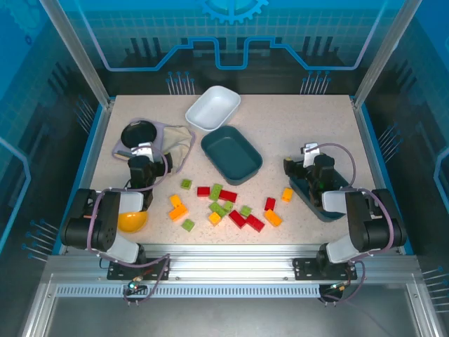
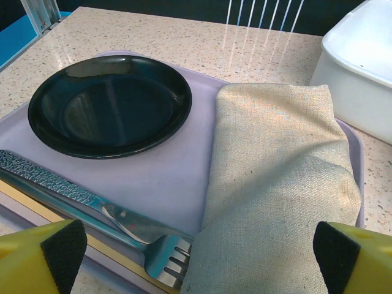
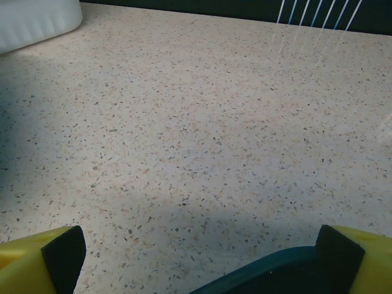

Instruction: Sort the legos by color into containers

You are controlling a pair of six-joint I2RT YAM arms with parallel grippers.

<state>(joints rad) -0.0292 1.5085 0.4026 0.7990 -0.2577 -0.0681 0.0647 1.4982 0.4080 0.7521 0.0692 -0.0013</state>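
Note:
The legos lie loose on the table's front middle: red ones (image 1: 228,196), lime green ones (image 1: 216,191) and orange ones (image 1: 178,209). A white tray (image 1: 212,107) stands at the back with nothing in it, and a dark teal tray (image 1: 231,151) sits just in front of it. A second teal tray (image 1: 324,203) lies under my right arm; its rim (image 3: 269,269) shows between the right fingers. My left gripper (image 1: 143,151) (image 2: 197,254) is open over a napkin. My right gripper (image 1: 309,159) (image 3: 202,257) is open over the second teal tray's edge. Neither holds anything.
A lavender mat (image 2: 153,177) at the back left carries a round black plate (image 2: 110,101), a beige napkin (image 2: 275,184) and a fork (image 2: 153,245). An orange bowl (image 1: 132,221) sits under my left arm. The white tray's wall (image 2: 361,67) stands right of the mat.

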